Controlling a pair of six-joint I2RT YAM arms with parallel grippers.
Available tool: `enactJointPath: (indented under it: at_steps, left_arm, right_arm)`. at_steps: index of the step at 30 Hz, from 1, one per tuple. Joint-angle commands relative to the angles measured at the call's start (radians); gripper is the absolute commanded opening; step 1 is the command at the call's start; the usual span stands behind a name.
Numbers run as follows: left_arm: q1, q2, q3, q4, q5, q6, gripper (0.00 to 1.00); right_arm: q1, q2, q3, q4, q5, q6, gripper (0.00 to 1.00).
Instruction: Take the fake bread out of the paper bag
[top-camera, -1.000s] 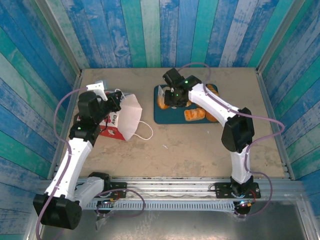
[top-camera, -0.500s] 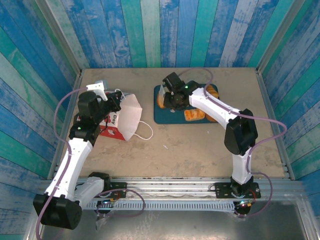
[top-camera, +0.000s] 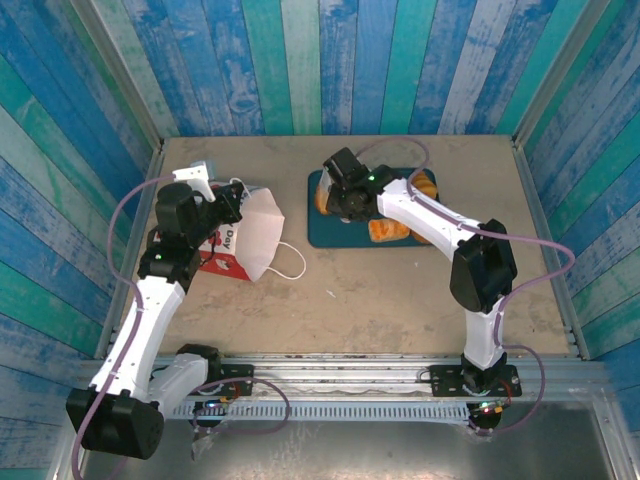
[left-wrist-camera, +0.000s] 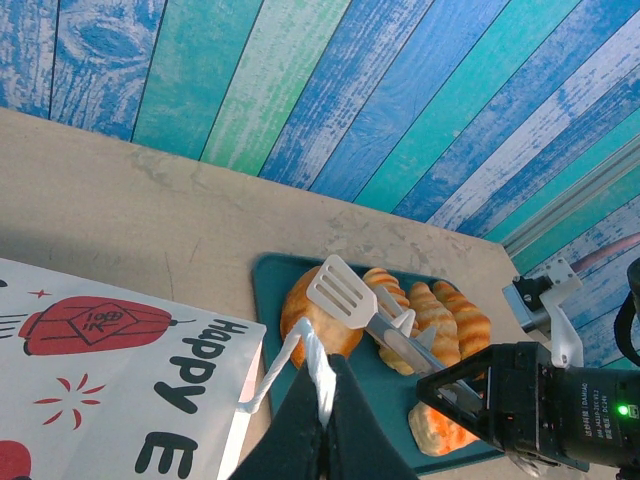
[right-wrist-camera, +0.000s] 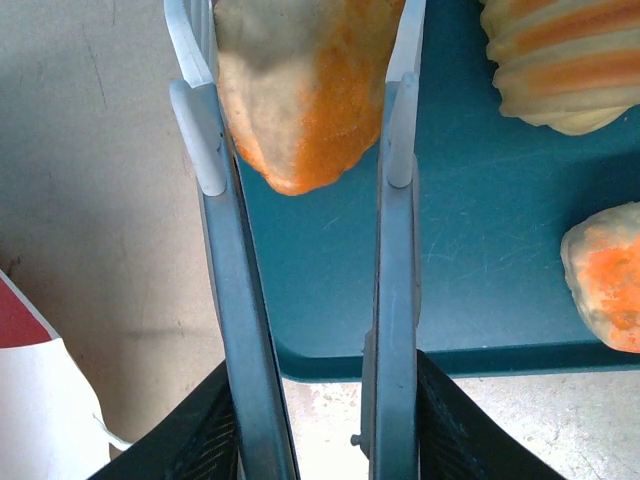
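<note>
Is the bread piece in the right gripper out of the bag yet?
Out. The right gripper holds the bread piece over the teal tray's edge, apart from the paper bag.

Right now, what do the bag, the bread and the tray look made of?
Paper bag: matte printed paper, sharp folds, white cord handle.
Fake bread: probably foam or soft plastic, matte, grainy orange paint fading to tan.
Tray: likely hard plastic, teal, faint scratches, rounded edge.
</note>
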Motion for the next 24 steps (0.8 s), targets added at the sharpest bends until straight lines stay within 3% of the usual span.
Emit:
enactJointPath:
  at_steps: [1, 8, 18, 24]
  left_arm:
    - [-0.001, -0.021, -0.007, 0.01, 0.0, 0.017, 0.01]
    - [-0.001, -0.028, 0.0, 0.0, -0.003, 0.015, 0.01]
    - [-0.001, -0.047, 0.015, -0.039, -0.028, 0.017, 0.01]
    - [0.0, -0.049, 0.029, -0.071, -0.037, 0.017, 0.0]
  right_arm:
    - [0.0, -0.026, 0.006, 0.016, 0.038, 0.017, 0.43]
    - [0.0, -0.074, 0.029, 0.015, -0.005, -0.063, 0.45]
    - [-0.009, -0.249, -0.087, 0.01, 0.007, -0.2, 0.44]
    - [-0.015, -0.345, -0.143, 0.05, -0.077, -0.518, 0.43]
